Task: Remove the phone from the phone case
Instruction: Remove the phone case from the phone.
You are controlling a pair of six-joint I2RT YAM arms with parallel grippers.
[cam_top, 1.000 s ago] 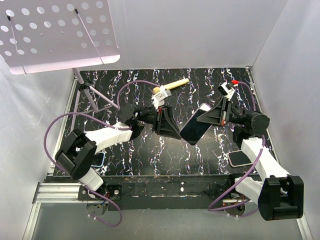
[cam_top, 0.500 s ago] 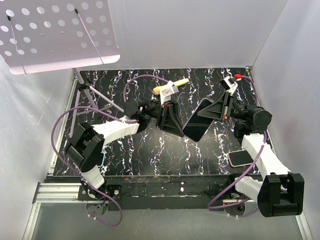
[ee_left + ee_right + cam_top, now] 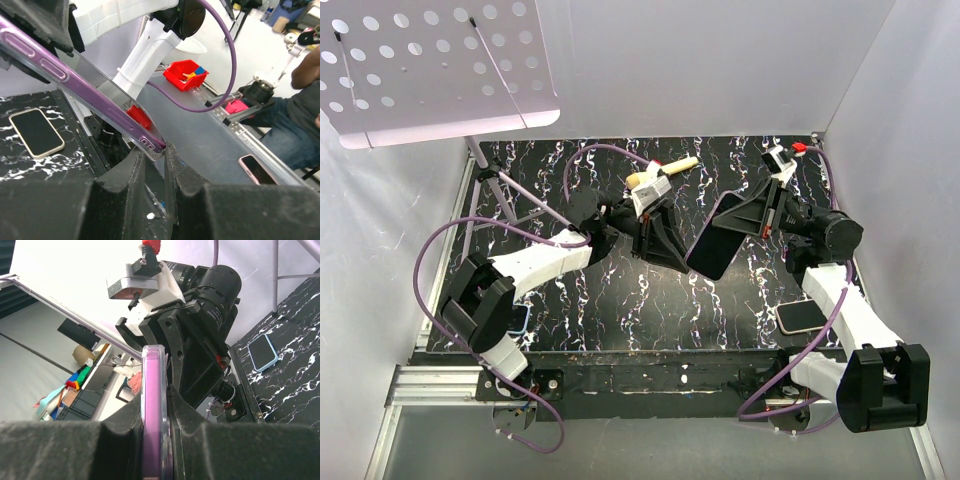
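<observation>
The phone is purple, in a clear case, and hangs tilted above the middle of the table. My right gripper is shut on its upper right end; the right wrist view shows the phone edge-on between the black fingers. My left gripper is at the phone's lower left corner. In the left wrist view the case's corner sits pinched between the tips of my left gripper, whose jaws stand a narrow gap apart.
A second phone lies near the front right edge, and a blue-cased phone at the front left beside the left arm. A wooden tool lies at the back. A perforated stand plate on a tripod leg fills the back left.
My left gripper has kept its tips on the phone's lower corner. My right gripper has lifted the phone slightly and turned it steeper.
</observation>
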